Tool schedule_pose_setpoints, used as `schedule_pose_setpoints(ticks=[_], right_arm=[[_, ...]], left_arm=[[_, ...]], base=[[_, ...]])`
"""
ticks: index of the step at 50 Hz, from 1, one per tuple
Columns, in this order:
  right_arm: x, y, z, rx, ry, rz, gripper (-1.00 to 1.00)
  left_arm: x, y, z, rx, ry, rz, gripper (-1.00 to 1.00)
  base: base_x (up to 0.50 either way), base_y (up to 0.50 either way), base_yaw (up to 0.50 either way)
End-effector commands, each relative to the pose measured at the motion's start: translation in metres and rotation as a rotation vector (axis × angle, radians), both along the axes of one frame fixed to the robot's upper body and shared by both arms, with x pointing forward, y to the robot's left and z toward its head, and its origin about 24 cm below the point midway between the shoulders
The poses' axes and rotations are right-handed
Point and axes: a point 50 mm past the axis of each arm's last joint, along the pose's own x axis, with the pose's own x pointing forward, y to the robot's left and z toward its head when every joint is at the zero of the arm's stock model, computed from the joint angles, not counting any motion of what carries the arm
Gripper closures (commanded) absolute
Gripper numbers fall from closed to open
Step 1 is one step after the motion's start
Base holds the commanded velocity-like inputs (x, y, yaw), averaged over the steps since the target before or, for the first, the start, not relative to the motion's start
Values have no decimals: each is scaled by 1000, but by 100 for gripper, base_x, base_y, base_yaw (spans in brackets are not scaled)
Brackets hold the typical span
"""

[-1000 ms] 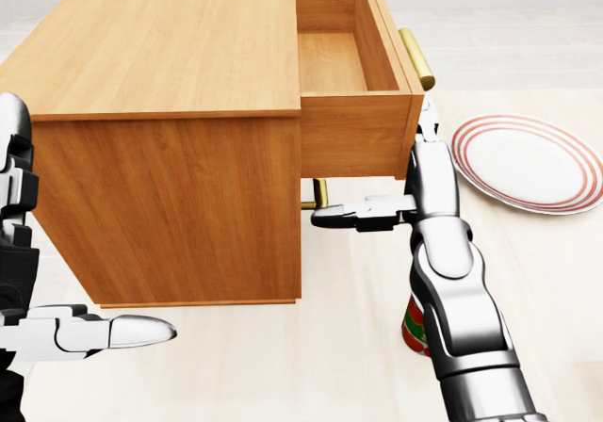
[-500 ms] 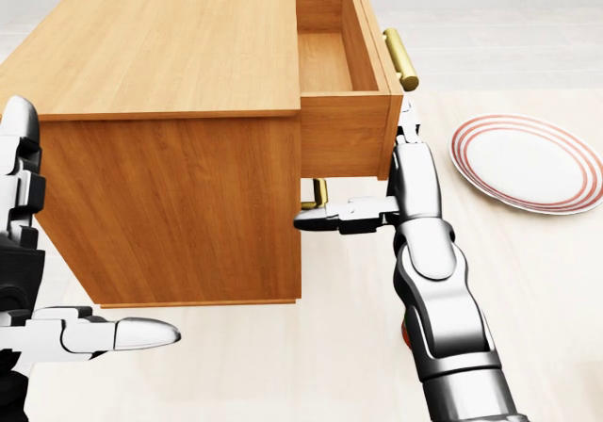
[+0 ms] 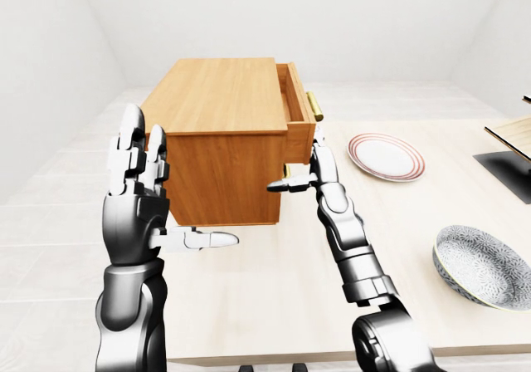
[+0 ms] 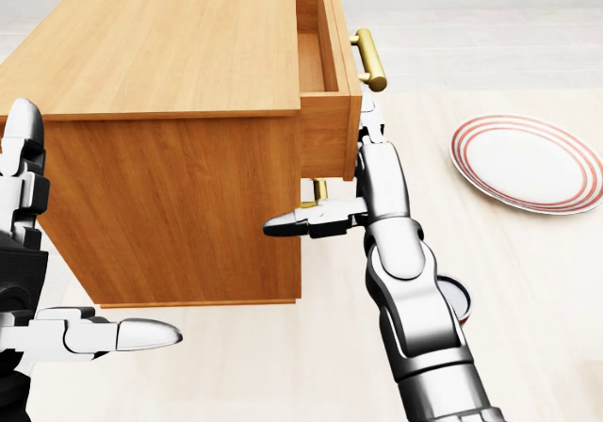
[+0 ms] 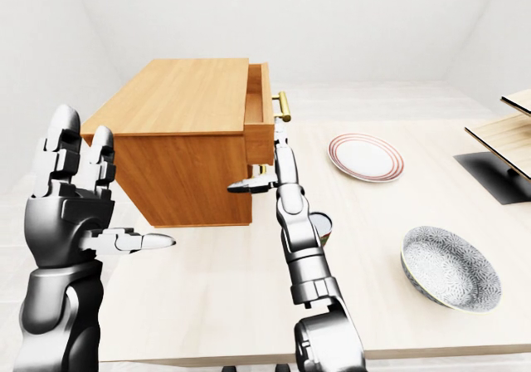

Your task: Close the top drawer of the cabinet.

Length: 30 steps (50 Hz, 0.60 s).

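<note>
The wooden cabinet (image 4: 170, 92) fills the left of the head view. Its top drawer (image 4: 327, 111) sticks out a short way to the right, and the brass handle (image 4: 370, 59) shows on its face. My right hand (image 4: 367, 172) is open and lies flat against the drawer's face below the handle. Its fingers point up and its thumb (image 4: 301, 221) reaches left under the drawer. A second brass handle (image 4: 317, 193) shows just below the drawer. My left hand (image 3: 153, 214) is open, raised beside the cabinet's near left corner, and holds nothing.
A red-rimmed plate (image 4: 528, 163) lies on the table to the right of the cabinet. A small can (image 5: 320, 222) stands partly hidden behind my right forearm. A patterned bowl (image 3: 481, 266) sits at the lower right, and a dark stand with wooden boards (image 3: 510, 160) is at the right edge.
The top drawer has slid left into the cabinet and now sticks out much less. My right hand moved left with it, still against its face. The left hand has barely moved.
</note>
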Motion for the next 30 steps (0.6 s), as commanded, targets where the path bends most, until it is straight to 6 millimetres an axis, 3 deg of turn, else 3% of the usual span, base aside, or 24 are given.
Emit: schedule_pose_setpoints(ticks=[1, 30], right_arm=[[-6, 44, -11, -50, 44, 186, -100], [-10, 76, -20, -76, 63, 280, -100]], left_arm=[[0, 0, 0, 1, 1, -3, -100], [0, -1, 1, 3, -3, -6, -100]], base=[[0, 0, 0], [0, 0, 0]])
